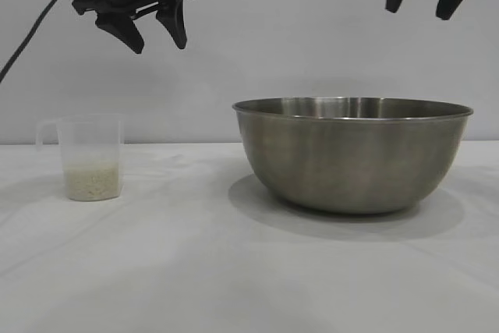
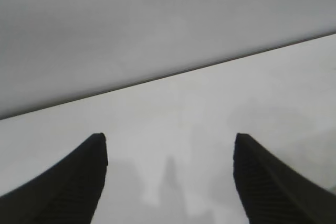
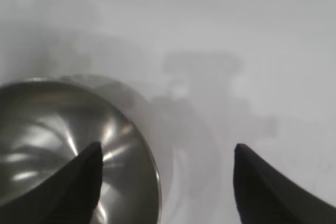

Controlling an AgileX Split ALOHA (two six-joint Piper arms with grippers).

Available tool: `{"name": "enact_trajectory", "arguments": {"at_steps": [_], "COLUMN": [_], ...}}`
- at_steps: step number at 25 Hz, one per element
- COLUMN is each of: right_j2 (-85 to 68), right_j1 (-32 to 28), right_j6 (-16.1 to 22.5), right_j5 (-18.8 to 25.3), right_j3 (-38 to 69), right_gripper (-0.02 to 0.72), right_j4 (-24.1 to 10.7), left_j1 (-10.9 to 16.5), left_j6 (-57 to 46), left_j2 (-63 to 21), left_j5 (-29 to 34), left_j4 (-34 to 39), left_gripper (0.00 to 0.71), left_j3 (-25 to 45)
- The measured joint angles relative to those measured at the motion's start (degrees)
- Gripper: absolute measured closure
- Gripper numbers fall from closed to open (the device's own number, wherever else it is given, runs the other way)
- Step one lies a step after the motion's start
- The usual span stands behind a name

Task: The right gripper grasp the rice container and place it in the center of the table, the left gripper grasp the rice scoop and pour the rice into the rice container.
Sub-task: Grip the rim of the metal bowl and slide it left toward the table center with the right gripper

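The rice container (image 1: pixel 352 154), a wide steel bowl, stands on the white table (image 1: pixel 195 271) right of centre. High above its right rim hangs my right gripper (image 1: pixel 421 7), open and empty. From that arm's wrist the rice container (image 3: pixel 52 129) lies below, one fingertip over its inside and the rim running between the open jaws of the right gripper (image 3: pixel 167 153). The rice scoop (image 1: pixel 87 157), a frosted cup with a handle, stands upright at the left with rice (image 1: pixel 92 183) in its bottom. My left gripper (image 1: pixel 160 43) hangs open well above it, slightly to the right. The left gripper (image 2: pixel 169 142) frames only bare table.
A plain grey wall backs the table. A black cable (image 1: pixel 35 25) trails down from the left arm at the far left. Bare tabletop lies between scoop and bowl and across the front.
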Motion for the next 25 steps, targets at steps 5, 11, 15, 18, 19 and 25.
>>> {"name": "enact_trajectory", "arguments": {"at_steps": [5, 11, 15, 18, 19, 25], "right_j2": [-1.4, -1.4, -1.5, -1.2, -0.8, 4.4], "right_j1": [0.2, 0.3, 0.3, 0.3, 0.3, 0.3], "right_j6": [-0.6, -1.7, -1.8, -1.8, -1.8, -2.1], "right_j5": [0.1, -0.7, -4.6, -6.8, -7.3, -9.7], "right_j3": [8.2, 14.6, 16.9, 18.1, 18.1, 18.3], "right_gripper": [0.23, 0.23, 0.23, 0.23, 0.23, 0.23], "right_j4": [0.9, 2.5, 2.6, 2.8, 2.8, 4.1], "left_j1": [0.0, 0.0, 0.0, 0.0, 0.0, 0.0], "left_j6": [0.0, 0.0, 0.0, 0.0, 0.0, 0.0], "left_j2": [-0.5, -0.5, -0.5, -0.5, -0.5, -0.5], "left_j5": [0.0, 0.1, 0.3, 0.4, 0.4, 0.4], "left_j4": [0.0, 0.0, 0.0, 0.0, 0.0, 0.0], "left_gripper": [0.263, 0.263, 0.263, 0.263, 0.263, 0.263], "left_j3": [0.0, 0.0, 0.0, 0.0, 0.0, 0.0]}}
